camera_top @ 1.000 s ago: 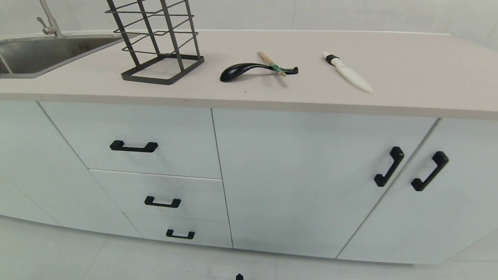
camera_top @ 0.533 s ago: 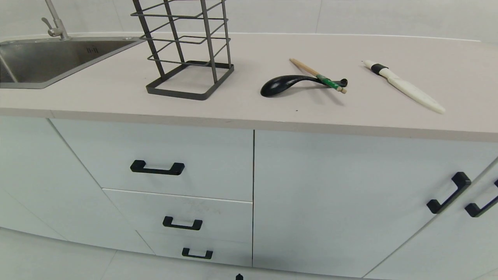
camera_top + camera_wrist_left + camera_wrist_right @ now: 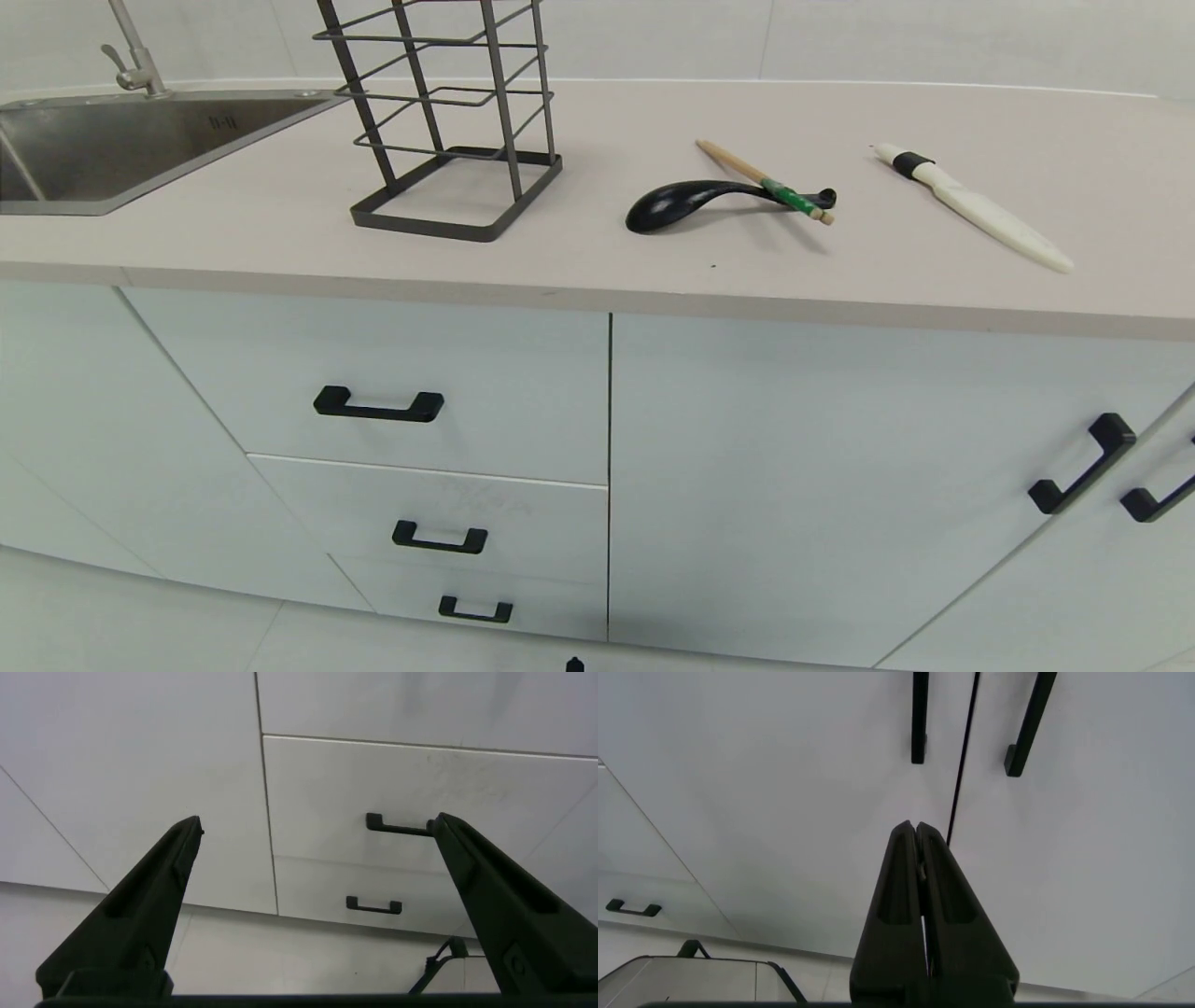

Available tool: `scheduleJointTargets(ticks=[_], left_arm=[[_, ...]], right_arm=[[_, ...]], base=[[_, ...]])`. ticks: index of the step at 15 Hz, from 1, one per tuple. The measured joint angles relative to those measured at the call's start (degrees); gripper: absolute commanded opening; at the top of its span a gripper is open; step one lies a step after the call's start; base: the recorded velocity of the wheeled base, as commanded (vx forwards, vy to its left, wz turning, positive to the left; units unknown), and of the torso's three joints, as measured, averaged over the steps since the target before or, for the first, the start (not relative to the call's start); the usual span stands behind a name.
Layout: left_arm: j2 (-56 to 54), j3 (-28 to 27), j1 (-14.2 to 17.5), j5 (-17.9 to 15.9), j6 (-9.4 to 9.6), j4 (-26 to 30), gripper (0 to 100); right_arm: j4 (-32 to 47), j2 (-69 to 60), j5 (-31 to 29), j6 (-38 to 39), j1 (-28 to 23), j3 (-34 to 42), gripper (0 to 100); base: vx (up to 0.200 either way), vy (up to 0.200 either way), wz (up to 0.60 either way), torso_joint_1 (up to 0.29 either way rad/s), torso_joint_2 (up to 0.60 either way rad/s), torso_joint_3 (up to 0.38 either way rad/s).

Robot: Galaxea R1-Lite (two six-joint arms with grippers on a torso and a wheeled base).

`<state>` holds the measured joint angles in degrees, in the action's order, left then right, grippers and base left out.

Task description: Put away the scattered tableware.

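Spoon [image 3: 667,207] has not moved; rack [image 3: 429,227] top is cut off.

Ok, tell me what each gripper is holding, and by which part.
Nothing is held. The left gripper is open and empty, the right gripper shut on nothing; black spoon, chopsticks and white knife lie on the countertop.

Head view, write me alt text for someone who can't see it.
A pale countertop holds scattered tableware: a black spoon with chopsticks crossing its handle, and a white utensil with a black band to their right. A dark wire rack stands to their left near a steel sink, above white drawers with black handles.
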<state>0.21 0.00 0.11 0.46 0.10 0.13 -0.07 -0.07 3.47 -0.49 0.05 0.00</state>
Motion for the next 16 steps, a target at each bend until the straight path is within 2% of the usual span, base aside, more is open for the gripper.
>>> scheduleJointTargets(ticks=[1,3,4,8,10,11,12,14,15,16], left_arm=[[0.0,0.0,0.0,0.0,-0.17,0.0,100],[0.0,0.0,0.0,0.5,-2.17,0.0,100],[0.0,0.0,0.0,0.6,-2.56,0.0,100],[0.0,-0.1,0.0,-0.2,-1.65,-0.1,100],[0.0,-0.2,0.0,-3.7,1.65,-1.7,100],[0.5,-1.5,0.2,-5.1,2.74,-7.1,100],[1.8,-3.9,0.3,-7.8,4.94,-12.1,100],[6.4,-7.4,0.3,-18.6,13.40,-15.2,100],[9.3,-8.5,0.3,-23.2,17.16,-15.3,100],[11.9,-9.1,0.3,-26.2,20.02,-15.3,100]], right_arm=[[0.0,0.0,0.0,0.0,0.1,0.0,0],[0.0,0.0,0.0,-0.1,0.0,0.0,0],[0.0,0.0,0.0,0.0,0.0,0.0,0],[0.0,0.0,0.0,0.0,0.0,0.0,0],[0.0,0.0,0.0,-0.1,0.0,0.0,0],[0.0,0.0,0.0,-0.2,-0.1,0.0,0],[0.0,0.0,0.0,-0.2,-0.1,0.0,0],[-0.1,0.0,0.0,-0.3,0.0,0.0,0],[0.0,0.0,0.0,0.0,0.0,0.0,0],[0.0,0.0,0.0,-0.1,0.0,0.0,0]], base=[[0.000,0.000,0.00,0.000,0.00,0.000],[0.000,0.000,0.00,0.000,0.00,0.000],[0.000,0.000,0.00,0.000,0.00,0.000],[0.000,0.000,0.00,0.000,0.00,0.000],[0.000,0.000,0.00,0.000,0.00,0.000],[0.000,0.000,0.00,0.000,0.00,0.000],[0.000,0.000,0.00,0.000,0.00,0.000],[0.000,0.000,0.00,0.000,0.00,0.000],[0.000,0.000,0.00,0.000,0.00,0.000],[0.000,0.000,0.00,0.000,0.00,0.000]])
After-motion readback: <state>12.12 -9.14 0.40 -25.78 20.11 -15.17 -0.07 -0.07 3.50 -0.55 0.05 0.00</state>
